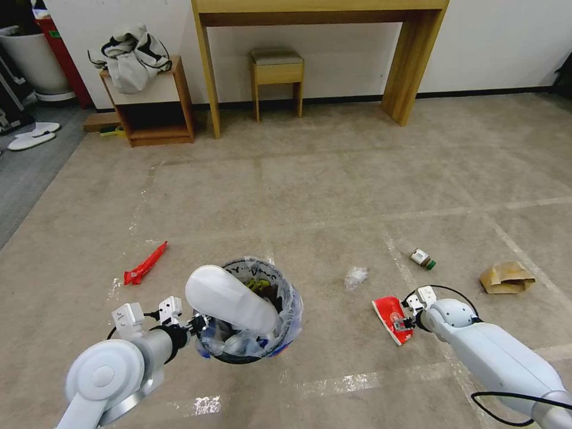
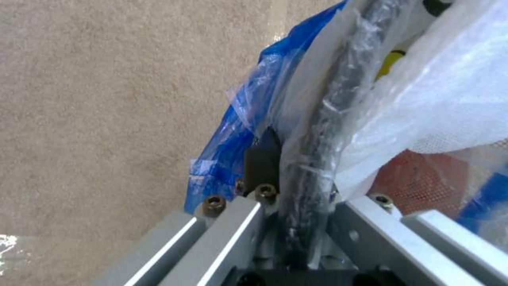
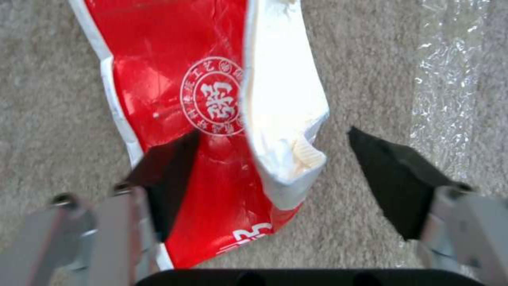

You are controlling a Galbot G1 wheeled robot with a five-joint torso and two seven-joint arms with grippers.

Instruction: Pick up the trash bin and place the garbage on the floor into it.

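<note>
- My left gripper (image 1: pixel 199 329) is clamped on the rim of the trash bin (image 1: pixel 280 342) at my 11 o'clock; in the left wrist view the black finger (image 2: pixel 262 159) presses against the bag-wrapped rim (image 2: pixel 317 159), so it is closed on the bin.
- The bin's clear liner bag (image 1: pixel 292 298) with blue edging drapes over the rim; a white slipper (image 1: pixel 229 298) sticks up out of the bin, tilted toward my left arm; clear plastic and something yellow-green lie inside.
- My right gripper (image 1: pixel 400 323) is at my 1 o'clock, low over the beige carpet (image 1: pixel 328 196); its jaws are spread wide, one finger (image 3: pixel 169 174) over the red wrapper (image 3: pixel 212 99) and the other finger (image 3: pixel 397 178) over bare carpet beside it; I cannot tell whether they touch the wrapper.
- That wrapper is red with a white panel and a round white seal; it lies flat beside a strip of pale tape (image 3: pixel 450 79).
- Still on the floor: a second red wrapper (image 1: pixel 145 264) at 10 o'clock; a crumpled clear scrap (image 1: pixel 356 276) at 12; a small bottle (image 1: pixel 422 258) and a brown paper bag (image 1: pixel 506 277) at 2.
</note>
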